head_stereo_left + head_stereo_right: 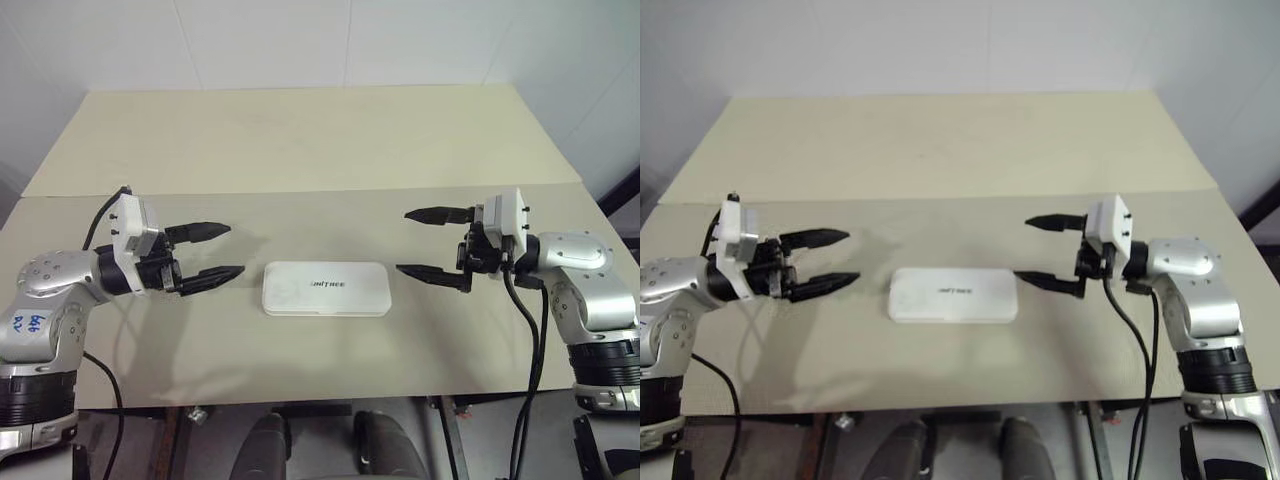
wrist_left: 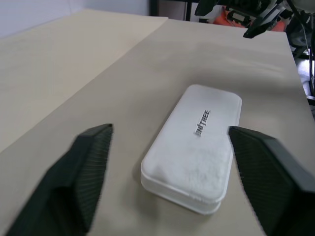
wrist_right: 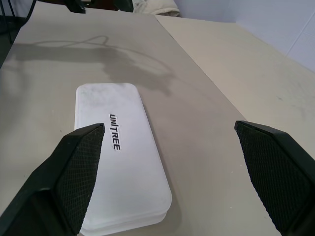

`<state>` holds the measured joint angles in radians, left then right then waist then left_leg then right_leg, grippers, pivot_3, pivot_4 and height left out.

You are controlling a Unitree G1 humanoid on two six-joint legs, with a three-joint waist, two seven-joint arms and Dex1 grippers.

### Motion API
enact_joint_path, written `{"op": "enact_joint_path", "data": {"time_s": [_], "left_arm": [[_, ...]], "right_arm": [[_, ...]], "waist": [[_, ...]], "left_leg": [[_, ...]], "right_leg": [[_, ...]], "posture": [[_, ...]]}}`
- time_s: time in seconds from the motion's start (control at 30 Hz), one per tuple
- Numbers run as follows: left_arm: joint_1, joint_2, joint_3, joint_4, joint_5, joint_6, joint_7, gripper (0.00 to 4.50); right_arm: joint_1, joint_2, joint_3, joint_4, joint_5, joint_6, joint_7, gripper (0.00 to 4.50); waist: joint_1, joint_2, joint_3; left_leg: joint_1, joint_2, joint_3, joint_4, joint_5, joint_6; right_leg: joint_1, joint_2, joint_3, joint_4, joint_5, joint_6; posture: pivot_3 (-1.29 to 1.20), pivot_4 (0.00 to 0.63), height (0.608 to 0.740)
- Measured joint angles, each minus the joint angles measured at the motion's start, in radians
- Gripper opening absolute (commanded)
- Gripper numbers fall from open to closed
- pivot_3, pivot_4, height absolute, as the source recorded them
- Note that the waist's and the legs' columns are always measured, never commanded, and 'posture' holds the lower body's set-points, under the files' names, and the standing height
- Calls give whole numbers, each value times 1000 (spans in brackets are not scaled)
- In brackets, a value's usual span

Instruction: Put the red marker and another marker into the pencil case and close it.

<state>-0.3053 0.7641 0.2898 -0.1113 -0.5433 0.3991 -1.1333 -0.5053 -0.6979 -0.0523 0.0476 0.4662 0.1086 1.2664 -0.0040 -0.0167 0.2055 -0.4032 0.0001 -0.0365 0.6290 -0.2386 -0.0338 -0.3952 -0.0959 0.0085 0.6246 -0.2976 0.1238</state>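
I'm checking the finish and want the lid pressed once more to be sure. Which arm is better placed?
Either, barely the right. The pencil case lies closed between both open grippers; the right gripper hangs slightly nearer than the left gripper.

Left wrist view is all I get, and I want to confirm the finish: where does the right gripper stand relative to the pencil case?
Observer: The right gripper hangs off the right end of the pencil case, apart from it, with its fingers spread wide.
Operator: And my own left gripper, seen from above?
Observer: The left gripper is open too, off the case's left end, with bare table between them.
Operator: Is the lid down at the end away from me?
Observer: Yes. The right wrist view shows the lid closed flat at that end as well, lettering up.
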Motion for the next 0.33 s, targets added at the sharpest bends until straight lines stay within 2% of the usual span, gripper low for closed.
{"op": "enact_joint_path", "data": {"time_s": [0.33], "left_arm": [[9,35,45,53,27,-105,26,4492]], "right_arm": [[0,-32,-8,38,-14,-23,18,4500]], "waist": [[0,0,0]], "left_leg": [[0,0,0,-2,0,0]], "right_leg": [[0,0,0,-2,0,0]], "posture": [[0,150,740]]}}
